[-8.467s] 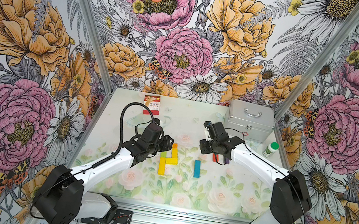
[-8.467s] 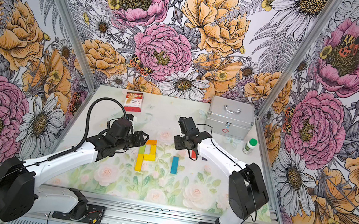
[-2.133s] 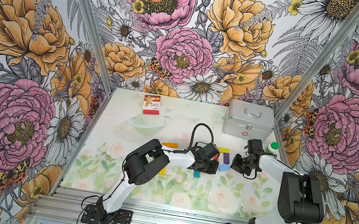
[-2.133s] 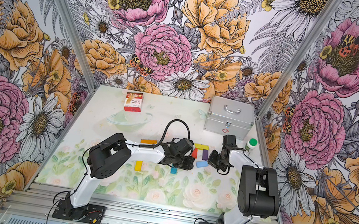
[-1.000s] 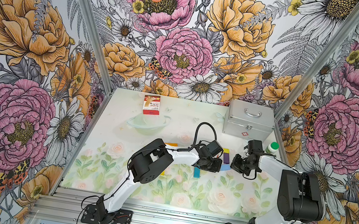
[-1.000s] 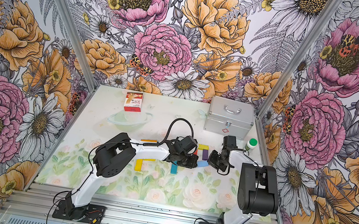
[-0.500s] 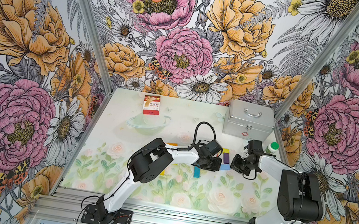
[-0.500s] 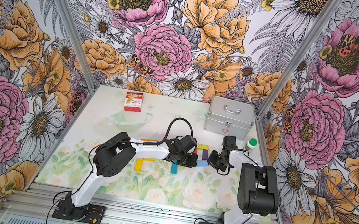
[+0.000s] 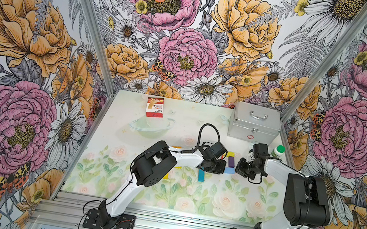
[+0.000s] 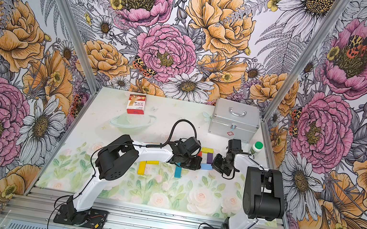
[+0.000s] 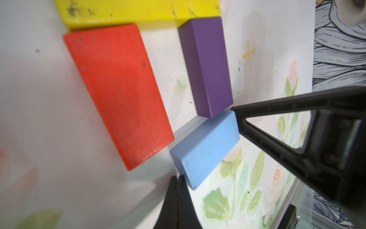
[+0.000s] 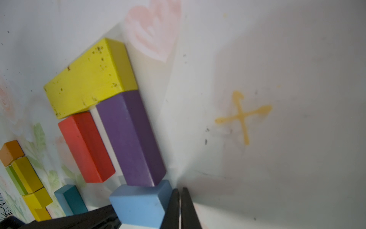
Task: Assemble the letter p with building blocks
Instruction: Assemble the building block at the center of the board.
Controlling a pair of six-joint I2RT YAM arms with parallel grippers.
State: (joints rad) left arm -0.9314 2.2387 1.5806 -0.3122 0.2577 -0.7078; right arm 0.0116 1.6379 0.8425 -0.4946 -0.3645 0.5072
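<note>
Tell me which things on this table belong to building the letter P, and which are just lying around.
Part of the job:
yellow block, red block, purple block, light blue block, teal block, orange block, green block, second yellow block.

Just lying about:
metal case, card box, clear bowl, green-capped bottle.

Blocks [image 12: 130,138]: ten. Case [image 9: 254,124], bowl [image 9: 149,129], bottle [image 9: 278,151], card box [image 9: 155,107]: one each.
</note>
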